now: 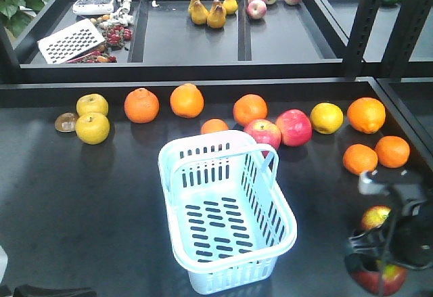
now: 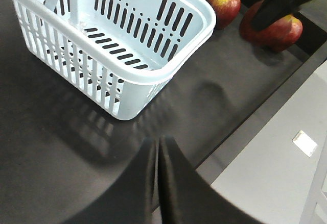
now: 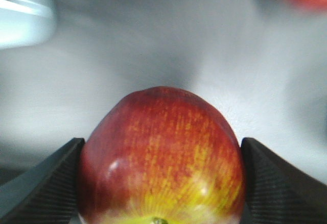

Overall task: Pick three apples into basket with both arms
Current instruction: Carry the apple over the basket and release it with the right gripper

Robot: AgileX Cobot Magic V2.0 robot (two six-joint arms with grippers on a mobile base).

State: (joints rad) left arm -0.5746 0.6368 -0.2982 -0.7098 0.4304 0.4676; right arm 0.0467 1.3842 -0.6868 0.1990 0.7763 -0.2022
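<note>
Right wrist-mounted view: our right fingers [image 3: 43, 185] pinch a dark red apple [image 3: 161, 157] from both sides, right of the basket [image 1: 170, 175]. Our left fingers [image 2: 138, 188] are pressed together above the tabletop [image 2: 51, 142], near the basket's corner.

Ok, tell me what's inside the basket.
Nothing: the basket shows only its bare slotted floor. Its rim hides the near wall's inner foot. The apple in the right gripper is outside it.
</note>
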